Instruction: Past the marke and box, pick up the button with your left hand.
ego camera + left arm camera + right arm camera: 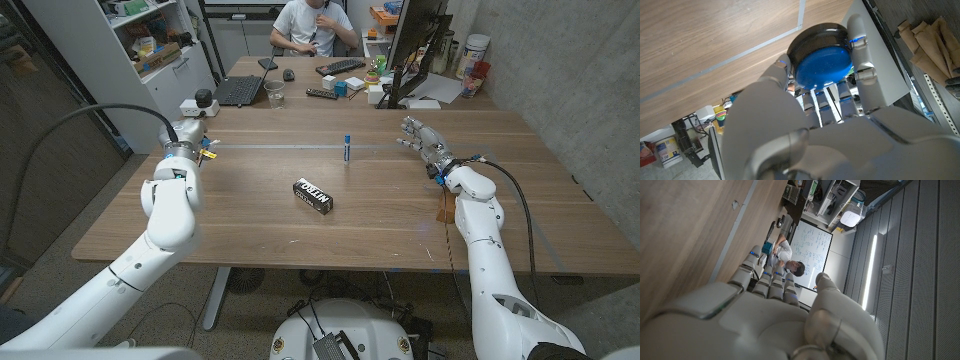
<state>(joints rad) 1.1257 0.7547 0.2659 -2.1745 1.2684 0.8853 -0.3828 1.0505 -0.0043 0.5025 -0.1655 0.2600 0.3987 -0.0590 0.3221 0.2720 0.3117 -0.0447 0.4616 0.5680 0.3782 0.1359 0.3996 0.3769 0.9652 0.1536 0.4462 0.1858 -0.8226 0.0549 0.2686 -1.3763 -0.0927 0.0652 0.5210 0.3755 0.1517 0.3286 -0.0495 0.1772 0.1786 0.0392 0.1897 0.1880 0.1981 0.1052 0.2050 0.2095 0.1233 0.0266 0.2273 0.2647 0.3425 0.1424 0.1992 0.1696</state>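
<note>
My left hand (805, 125) grips a round blue button (821, 64) with a black rim between thumb and fingers, well above the wooden table (700, 40). In the head view the left hand (188, 140) is at the table's far left. A white marker (347, 148) with a blue cap lies near the middle, and a black box (313, 194) with white lettering lies nearer to me. My right hand (425, 142) is at the right with its fingers apart, holding nothing; the right wrist view shows the right hand (770, 310) over the tabletop.
A white device with a black knob (198, 103) stands just beyond my left hand. Farther back are a laptop (240, 90), a glass (275, 95), a remote (320, 94), a keyboard (340, 67) and a monitor (412, 45). A person (312, 25) sits behind the table.
</note>
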